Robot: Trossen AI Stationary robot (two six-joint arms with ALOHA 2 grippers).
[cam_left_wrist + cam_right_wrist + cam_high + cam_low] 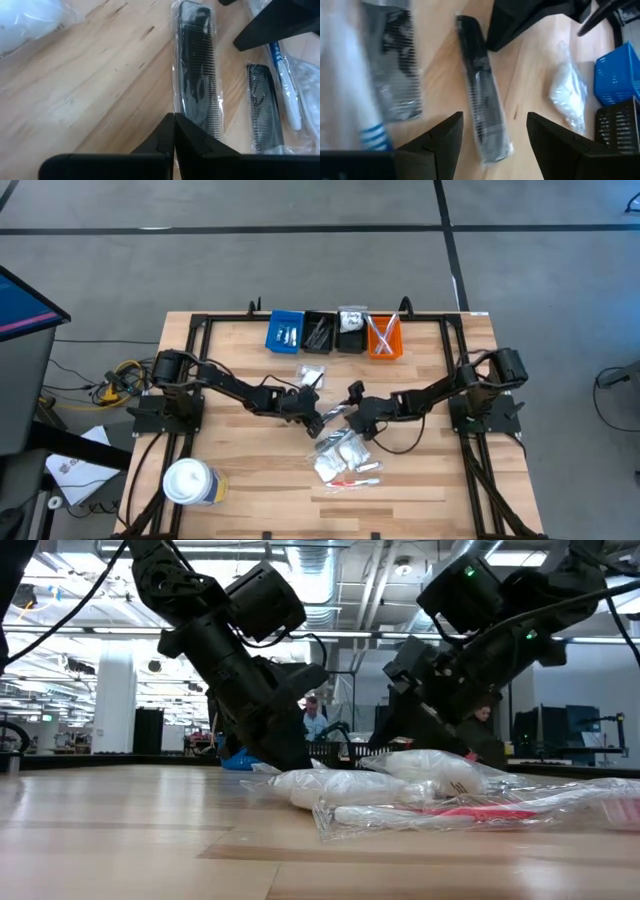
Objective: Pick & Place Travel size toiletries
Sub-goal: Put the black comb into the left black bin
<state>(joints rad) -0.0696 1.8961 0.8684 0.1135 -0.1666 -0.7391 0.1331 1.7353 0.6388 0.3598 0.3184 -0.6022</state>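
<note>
Near edge, left: large white cylindrical tub w/ yellow label (190, 482) lying on the light wooden table (240, 480), not part of the job.

Mid-table, near side: heap of clear plastic sachets w/ white contents (342, 452) plus a slim red-and-white stick in a clear wrap (355, 478) at its near edge, all loose on the wood, none sorted yet.

Just beyond the heap both arms meet. Left gripper (318, 420) comes in from the left, low over the table, fingers pressed together and holding nothing; right in front of its tips lies a thin black comb in a clear sleeve (200, 70), w/ a 2nd wrapped black comb (262, 107) beside it. Right gripper (495, 131) reaches in from the right, fingers spread wide apart, straddling a sleeved comb, not clamped on it.

Far edge: row of small bins, blue (285, 331), black (320, 332), orange (384, 336), already w/ a few items in.

Step, as I read it: pick phase, right arm lining up on the comb. Next move prob needs it to drop lower, close on the sleeve, lift clear, then carry to a far bin – likely the black one
</note>
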